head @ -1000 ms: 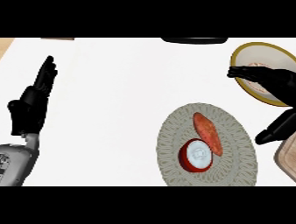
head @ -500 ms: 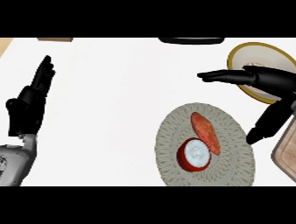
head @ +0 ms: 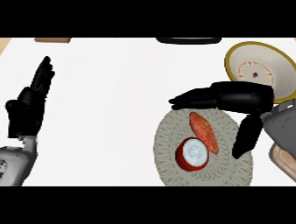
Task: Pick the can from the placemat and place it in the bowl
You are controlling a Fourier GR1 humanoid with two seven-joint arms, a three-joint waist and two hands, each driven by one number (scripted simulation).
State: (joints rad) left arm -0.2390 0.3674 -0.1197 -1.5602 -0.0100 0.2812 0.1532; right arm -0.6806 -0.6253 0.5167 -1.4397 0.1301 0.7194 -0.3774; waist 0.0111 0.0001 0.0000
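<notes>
The reach is in hand, with the grasp not yet made. The right hand [head: 241, 98] hovers over the far edge of the placemat [head: 170, 164], fingers [head: 192, 99] stretched toward the table's left edge and thumb hanging down over the mat's right side; it is open and holds nothing. The can [head: 192, 154] lies on the placemat near the table's front edge, toward the right, just in front of and below the hand. Next, by my reading, the hand must drop and come back toward the front edge so that fingers and thumb bracket the can, then close, lift and carry it to the bowl [head: 264, 70] near the back right corner.

The can looks like a short red cylinder with a pale, shiny end facing up; whether it stands or lies tilted is hard to tell. Touching it on the far side is an orange-red elongated object [head: 203, 129], smooth and tapered, which may crowd the grasp. The placemat is round, grey and woven-looking. The bowl is shallow and cream inside with a mustard rim. The left hand [head: 29, 105] rests open, fingers up, near the table's left edge.
</notes>
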